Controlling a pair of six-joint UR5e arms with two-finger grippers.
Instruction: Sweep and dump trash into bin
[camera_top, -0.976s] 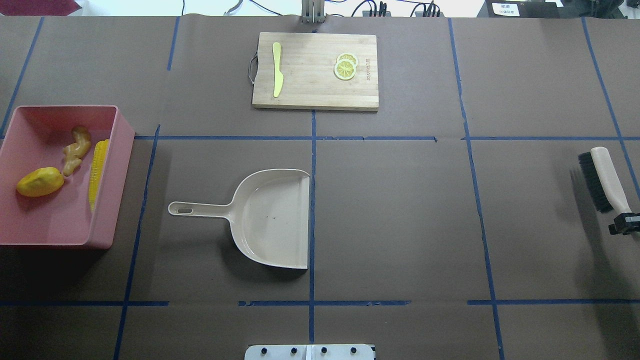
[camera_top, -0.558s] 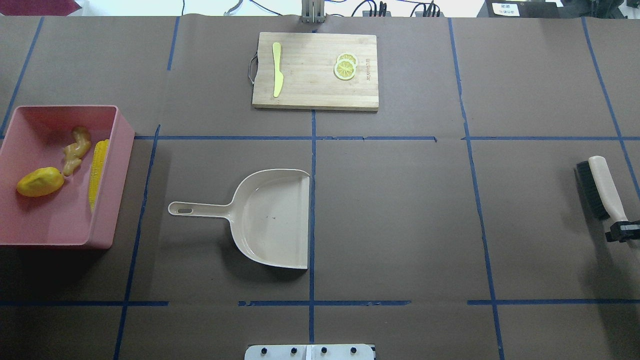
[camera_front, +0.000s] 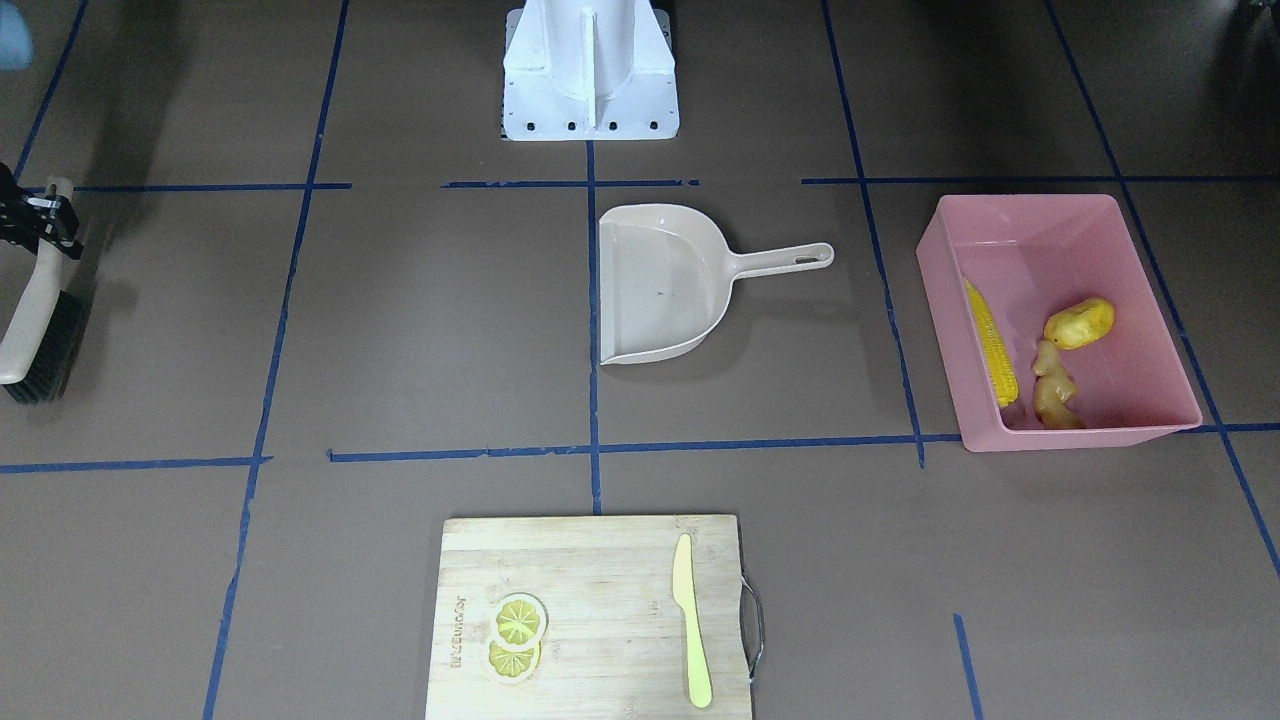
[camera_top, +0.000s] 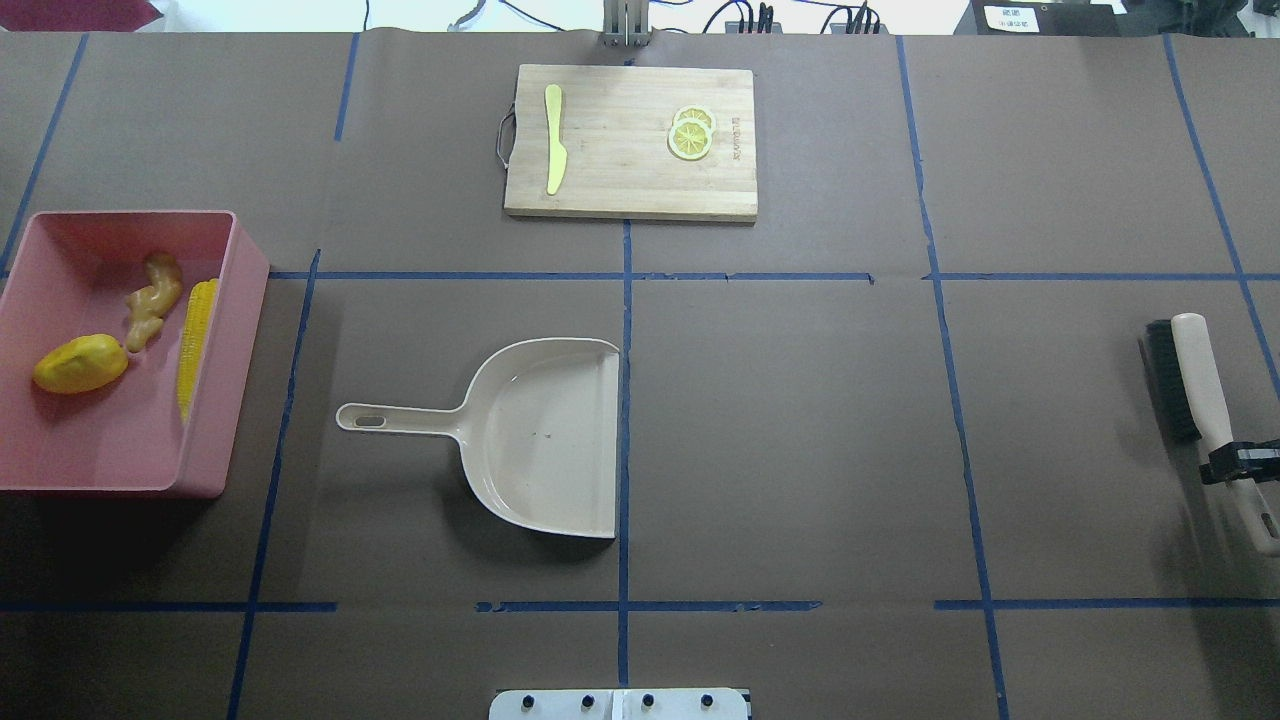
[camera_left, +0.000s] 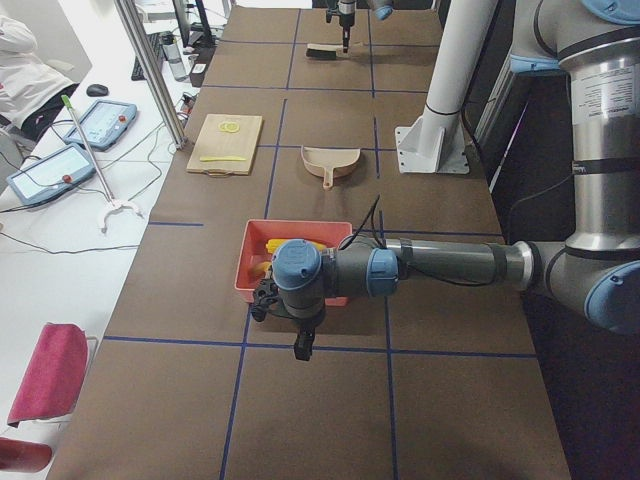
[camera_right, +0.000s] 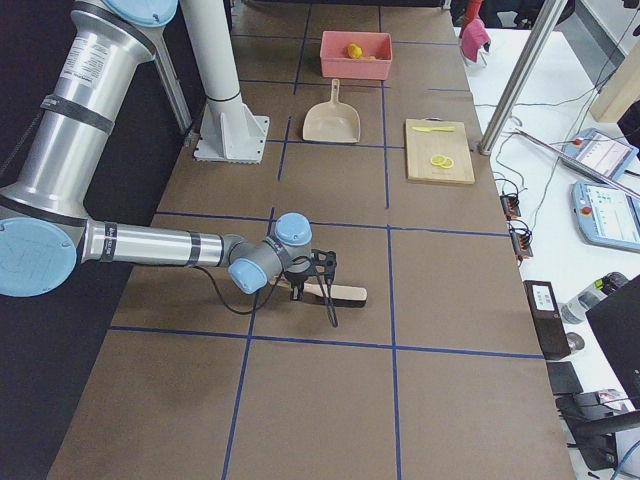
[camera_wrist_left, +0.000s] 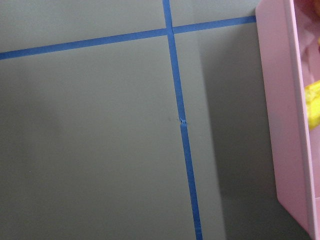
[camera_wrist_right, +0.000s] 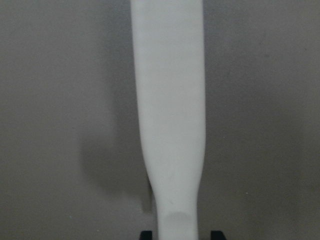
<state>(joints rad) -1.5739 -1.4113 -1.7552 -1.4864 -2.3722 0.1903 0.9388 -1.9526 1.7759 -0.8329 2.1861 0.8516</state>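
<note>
The pink bin (camera_top: 215, 300) stands at the table's left end. It holds the trash: the corn cob (camera_top: 195, 340), the potato-like piece (camera_top: 80, 363) and the ginger root (camera_top: 152, 298). The beige dustpan (camera_top: 545, 440) lies empty mid-table. My right gripper (camera_top: 1240, 462) is at the far right, over the handle of the black-bristled brush (camera_top: 1195, 385), which lies low on the table. In the right wrist view the fingertips (camera_wrist_right: 146, 235) stand slightly off the handle (camera_wrist_right: 170, 100) on both sides. My left gripper (camera_left: 300, 345) hangs beside the bin, and I cannot tell its state.
A wooden cutting board (camera_top: 630, 185) at the far middle carries a pale yellow knife (camera_top: 553, 140) and two lemon slices (camera_top: 692, 133). The robot's base plate (camera_top: 620, 705) is at the near edge. Blue tape lines cross the brown table.
The right gripper and brush moved a little toward the robot. The brush now lies flatter, and more of its handle shows behind the gripper. Bin, trash and dustpan have not moved.
</note>
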